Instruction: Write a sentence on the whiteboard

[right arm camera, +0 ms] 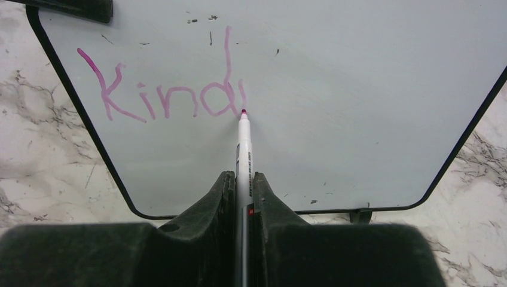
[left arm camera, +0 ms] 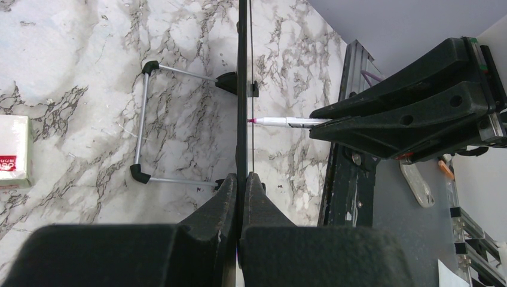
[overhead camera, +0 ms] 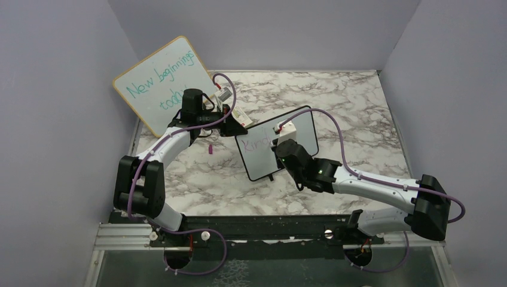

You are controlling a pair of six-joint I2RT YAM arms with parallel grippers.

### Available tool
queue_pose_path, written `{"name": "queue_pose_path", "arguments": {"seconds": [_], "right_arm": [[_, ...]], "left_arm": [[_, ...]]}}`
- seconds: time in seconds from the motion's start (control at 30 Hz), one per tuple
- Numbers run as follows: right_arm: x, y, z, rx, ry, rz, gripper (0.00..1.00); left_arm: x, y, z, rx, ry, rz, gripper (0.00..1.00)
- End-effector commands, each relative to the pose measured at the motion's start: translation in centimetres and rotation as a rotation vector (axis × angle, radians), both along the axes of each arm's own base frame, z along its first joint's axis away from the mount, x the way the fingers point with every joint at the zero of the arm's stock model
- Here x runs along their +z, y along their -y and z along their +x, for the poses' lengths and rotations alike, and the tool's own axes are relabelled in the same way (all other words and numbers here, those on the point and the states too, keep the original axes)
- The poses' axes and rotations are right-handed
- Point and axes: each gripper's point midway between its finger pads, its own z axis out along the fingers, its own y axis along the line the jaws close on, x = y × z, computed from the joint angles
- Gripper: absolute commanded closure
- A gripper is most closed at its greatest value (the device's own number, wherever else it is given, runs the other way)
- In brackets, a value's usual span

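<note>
Right gripper (right arm camera: 242,186) clamped marker (right arm camera: 243,140), tip on whiteboard (right arm camera: 359,89), sentence (right arm camera: 173,92) at "Kind"; left gripper (left arm camera: 240,179) pinched board edge. Next letter probably wanted light, steady pressure.

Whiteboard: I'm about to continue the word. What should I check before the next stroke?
1. Left claw shut on the whiteboard edge: ok.
2. Right claw shut on the marker, barrel straight between the fingers: ok.
3. Marker tip touching the board face just after the "d": ok.
4. Writing reads "Kind", legible: ok.
5. Bare board to the right of the tip for more letters: ok.
6. Stand sitting flat on the table: cannot tell.
</note>
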Motion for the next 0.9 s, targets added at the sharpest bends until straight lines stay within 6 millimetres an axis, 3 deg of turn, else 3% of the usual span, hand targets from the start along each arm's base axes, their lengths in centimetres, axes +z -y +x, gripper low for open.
{"name": "queue_pose_path", "arguments": {"seconds": [0.0,0.87], "right_arm": [[-0.4,0.2,-0.4,0.015,-0.021,-0.005,1.00],[3.4,-0.1,2.0,-0.030,0.112,0.025,1.00]], "left_arm": [[-2.1,0.1,-0.7,-0.013,-0.081,0.029,1.00],[-2.0,0.2,-0.8,-0.018,-0.082,0.027,1.00]]}}
